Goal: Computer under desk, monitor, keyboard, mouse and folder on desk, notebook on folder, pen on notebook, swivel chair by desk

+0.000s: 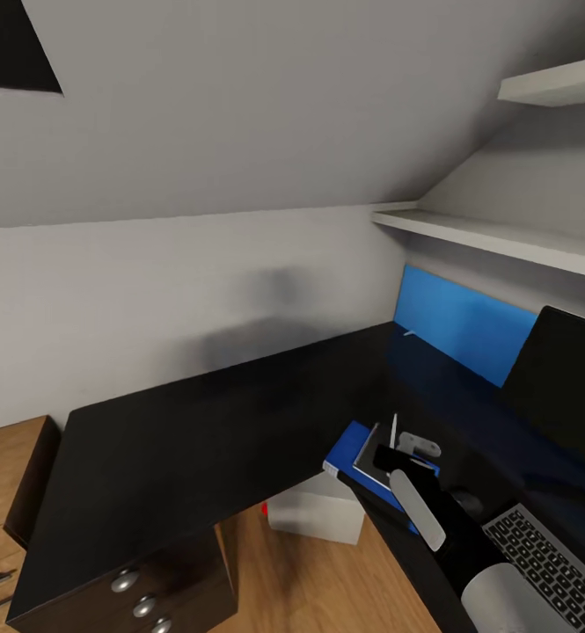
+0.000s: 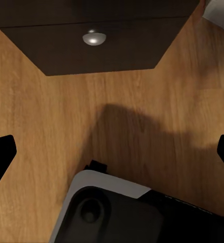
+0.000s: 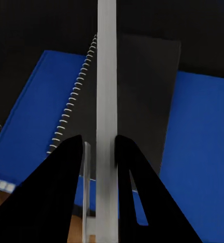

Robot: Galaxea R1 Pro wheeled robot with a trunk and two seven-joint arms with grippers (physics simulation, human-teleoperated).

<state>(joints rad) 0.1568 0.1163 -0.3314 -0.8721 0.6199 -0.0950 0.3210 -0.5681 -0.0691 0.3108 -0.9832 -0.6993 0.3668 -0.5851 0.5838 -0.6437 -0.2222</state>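
White and thin, the pen (image 3: pixel 106 101) is pinched between the right gripper's (image 3: pixel 99 147) fingers, above the notebook (image 3: pixel 137 101) that lies on the blue folder (image 3: pixel 203 152) on the desk (image 1: pixel 195 440). It looks light, stiff and slippery, so a hold near its middle seems safest. The left gripper (image 2: pixel 112 147) hangs open over the floor (image 2: pixel 41 126).

Wide bare desk (image 1: pixel 195 431) lies left of the folder (image 1: pixel 349 444); monitor (image 1: pixel 565 378) crowds right.
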